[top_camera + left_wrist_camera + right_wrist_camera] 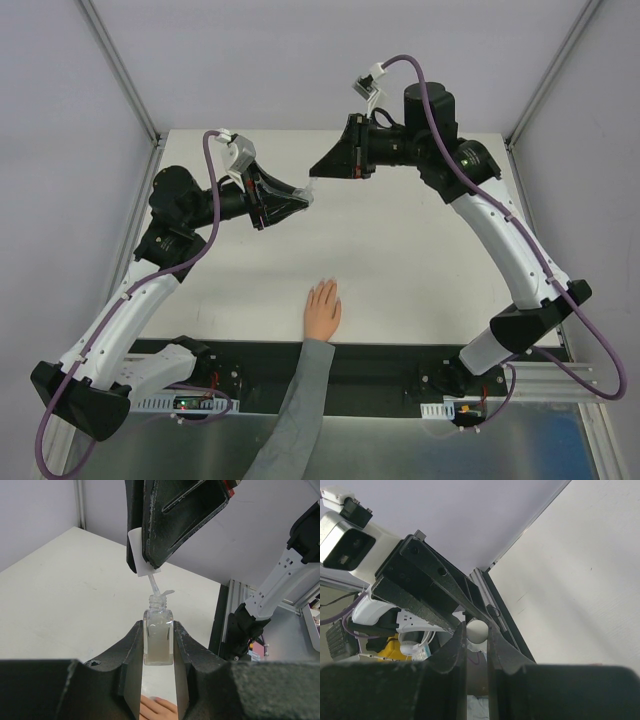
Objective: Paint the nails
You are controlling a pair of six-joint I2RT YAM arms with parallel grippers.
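Observation:
A pale hand [323, 310] lies flat at the table's near edge, fingers together, wrist in a grey sleeve [300, 400]. Its nails [325, 286] are too small to make out from above. The fingertips also show in the left wrist view [157, 707], below the jaws. My left gripper [158, 626] is shut on a small clear glass bottle [158, 642], held upright in the air. My right gripper [476, 628] is shut on the white cap [477, 631]. The cap's brush [155, 586] reaches the bottle's open mouth. Both grippers meet above the table's far middle, the left [305, 197] just below the right [318, 172].
The white table [420, 260] is walled by grey panels with metal posts at the far corners. The arm bases and a black rail [380, 365] run along the near edge, beside the sleeve.

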